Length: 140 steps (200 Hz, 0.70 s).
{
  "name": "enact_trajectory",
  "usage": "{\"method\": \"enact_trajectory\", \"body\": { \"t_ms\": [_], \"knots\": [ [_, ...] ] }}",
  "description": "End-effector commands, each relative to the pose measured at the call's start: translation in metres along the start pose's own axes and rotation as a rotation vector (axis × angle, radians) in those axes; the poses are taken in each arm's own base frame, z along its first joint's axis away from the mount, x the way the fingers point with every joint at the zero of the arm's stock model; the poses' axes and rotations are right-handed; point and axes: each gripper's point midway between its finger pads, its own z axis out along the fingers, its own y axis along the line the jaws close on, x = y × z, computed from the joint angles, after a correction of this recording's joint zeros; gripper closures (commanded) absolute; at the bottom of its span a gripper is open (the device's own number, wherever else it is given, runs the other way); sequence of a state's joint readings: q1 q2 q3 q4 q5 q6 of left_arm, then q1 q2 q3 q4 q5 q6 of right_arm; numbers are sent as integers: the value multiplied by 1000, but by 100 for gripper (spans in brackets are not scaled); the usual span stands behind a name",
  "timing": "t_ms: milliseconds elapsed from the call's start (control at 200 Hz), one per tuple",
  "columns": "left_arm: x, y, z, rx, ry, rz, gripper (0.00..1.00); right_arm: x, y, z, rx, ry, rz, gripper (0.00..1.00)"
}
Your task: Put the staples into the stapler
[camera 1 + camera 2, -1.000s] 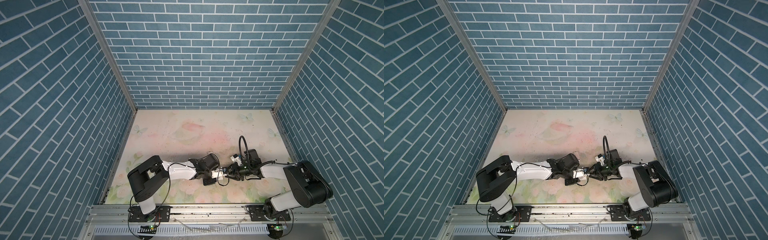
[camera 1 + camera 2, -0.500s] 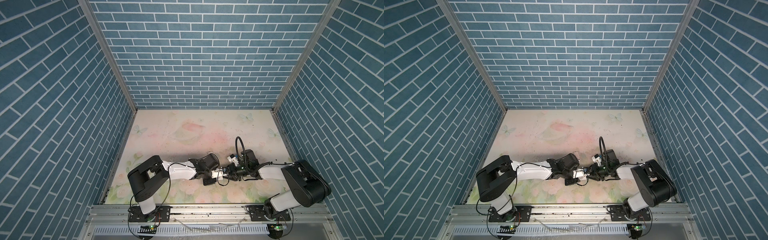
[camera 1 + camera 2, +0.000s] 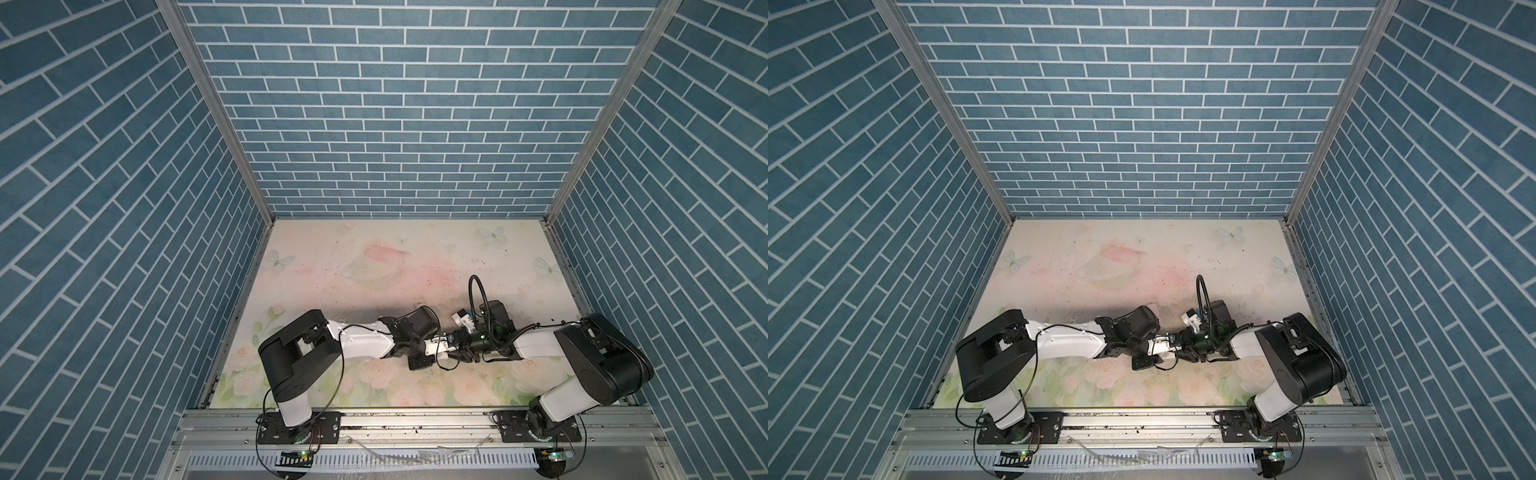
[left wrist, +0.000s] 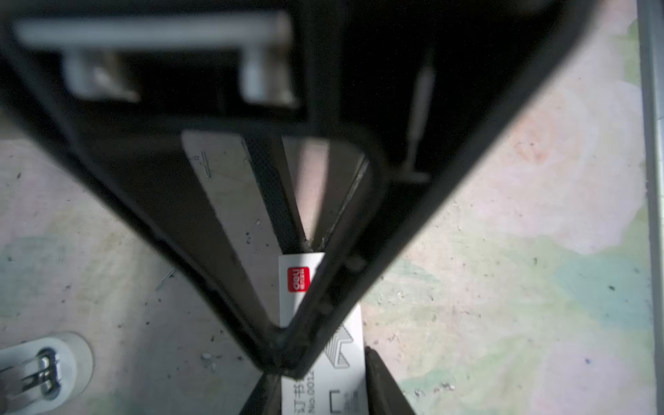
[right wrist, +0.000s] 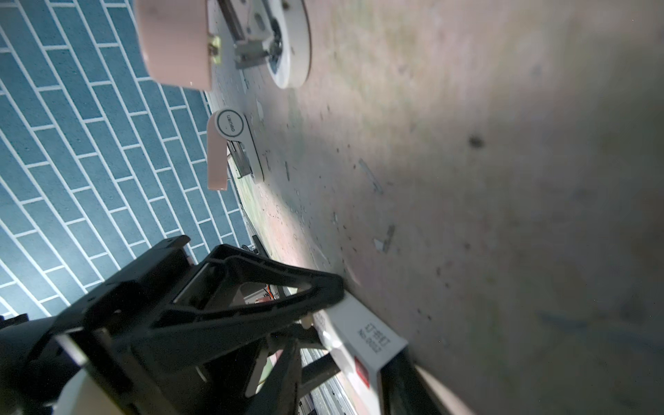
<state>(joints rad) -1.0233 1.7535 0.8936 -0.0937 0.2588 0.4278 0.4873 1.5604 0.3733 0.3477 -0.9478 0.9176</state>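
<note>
**A:** What fills most of the scene?

**B:** The floral table (image 3: 374, 266), shut in by blue brick walls (image 3: 395, 124). The left arm (image 3: 361, 338) and the right arm (image 3: 536, 345) both lie low over its near half. They meet about the middle.

**A:** And the grippers?

**B:** The left gripper (image 4: 319, 393) has a finger against each long side of a small white box (image 5: 373, 334), so it is clamped on it. The right gripper (image 4: 284, 354) faces the box's red-marked end. Its fingers narrow almost to a point over the box, but I cannot tell whether they pinch any of it.

**A:** Where is the stapler?

**B:** The right wrist view shows two pink-and-white staplers (image 5: 280, 43) on the table beyond the grippers, apart from the box. Each is open, with the pink top swung off the white base and the metal channel bare. The second stapler (image 5: 233, 143) sits further off, by the foot of a wall.

**A:** And the box itself?

**B:** It lies between the two grippers with its printed face up.

**A:** The staples?

**B:** Short grey strips that look like the staples (image 5: 388, 237) lie loose on the table between the box and the staplers, touching neither. They are too small to be sure of.
</note>
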Motion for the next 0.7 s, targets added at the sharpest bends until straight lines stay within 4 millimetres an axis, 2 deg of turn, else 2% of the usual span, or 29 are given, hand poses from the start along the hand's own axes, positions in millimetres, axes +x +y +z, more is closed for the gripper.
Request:
{"method": "enact_trajectory", "body": {
  "t_ms": [0,195,305,500,695],
  "knots": [
    [33,-7,10,33,118,-19,56,5,-12,2,33,2,37,62],
    [31,-2,-6,17,112,-18,41,4,-20,2,66,-17,42,63],
    [32,2,-15,14,112,-21,40,3,-22,2,77,-27,38,63],
    [36,-11,-19,82,127,-20,48,1,-25,1,95,-42,35,63],
    [35,-13,-15,101,129,-45,58,-1,-24,-1,99,-57,22,63]
  ]
}}
